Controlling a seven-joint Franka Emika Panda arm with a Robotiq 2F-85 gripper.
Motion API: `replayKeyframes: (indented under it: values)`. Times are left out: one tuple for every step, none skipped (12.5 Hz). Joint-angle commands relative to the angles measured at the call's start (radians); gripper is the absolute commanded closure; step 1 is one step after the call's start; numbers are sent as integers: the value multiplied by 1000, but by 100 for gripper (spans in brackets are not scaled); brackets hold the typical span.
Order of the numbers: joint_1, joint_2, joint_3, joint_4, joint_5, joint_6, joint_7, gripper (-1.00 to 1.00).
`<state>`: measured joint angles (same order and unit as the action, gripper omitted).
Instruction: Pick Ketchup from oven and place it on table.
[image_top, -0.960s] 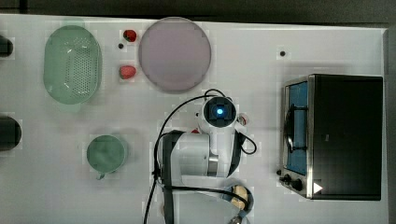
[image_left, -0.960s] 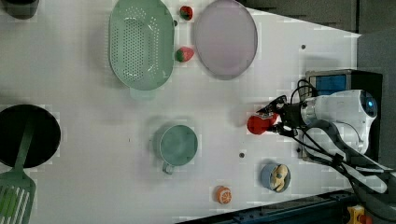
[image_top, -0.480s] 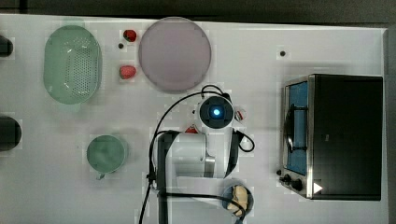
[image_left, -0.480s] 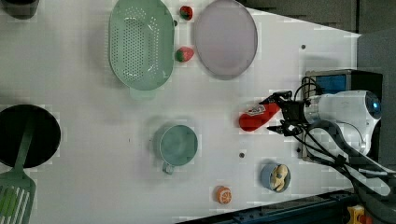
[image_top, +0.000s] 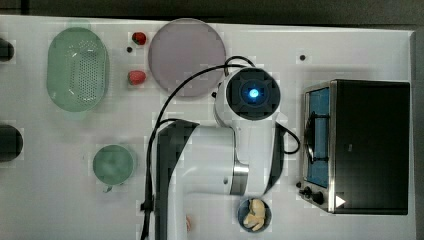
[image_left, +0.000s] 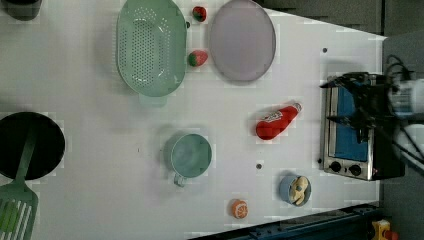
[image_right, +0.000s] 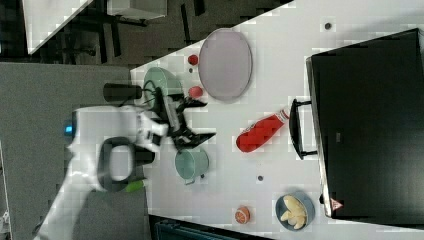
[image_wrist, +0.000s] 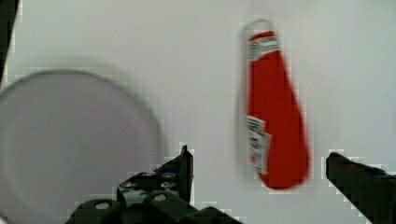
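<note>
Now the ketchup (image_wrist: 275, 116) lies on the table (image_wrist: 196, 46), well below the spread, empty fingers (image_wrist: 184, 163).

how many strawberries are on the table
2: one strawberry between the green colander's far end and the purple plate, the other lower in the same gap. More may be hidden.

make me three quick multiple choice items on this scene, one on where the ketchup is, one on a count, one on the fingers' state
1. Where is the ketchup?
A. inside the oven
B. lying on the table
C. on the purple plate

2. How many strawberries lie by the green colander?
A. two
B. four
C. none

3. The gripper fingers are:
A. shut on the bottle
B. open, holding nothing
C. shut, empty

Key: 1 B, it lies on the table between plate and oven. 2 A, two red berries show. 3 B, the wrist view shows them apart above the bottle.
</note>
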<state>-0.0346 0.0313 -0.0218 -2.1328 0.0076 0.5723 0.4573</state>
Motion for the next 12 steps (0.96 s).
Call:
replayKeyframes:
  values:
    - [-9,-109,7,212,-3,-233,20,-100]
    - [-10,-121,4,275,-2,-325,20,-100]
    - [-9,-126,7,310,-2,-402,20,-100]
    - [-9,-128,10,347,-2,-466,20,-100]
    - [-9,-129,9,362,-2,-474,20,-100]
    - [-10,-128,8,370,-2,-469,20,-100]
    - [-10,-128,8,373,-2,-469,20,-100]
    - [-9,-128,8,372,-2,-469,20,-100]
    - [-9,-126,8,371,-2,-469,20,-100]
    - [-10,-124,8,371,-2,-469,20,-100]
    - [-9,-122,8,370,-2,-469,20,-100]
    - [-9,-120,8,370,-2,-469,20,-100]
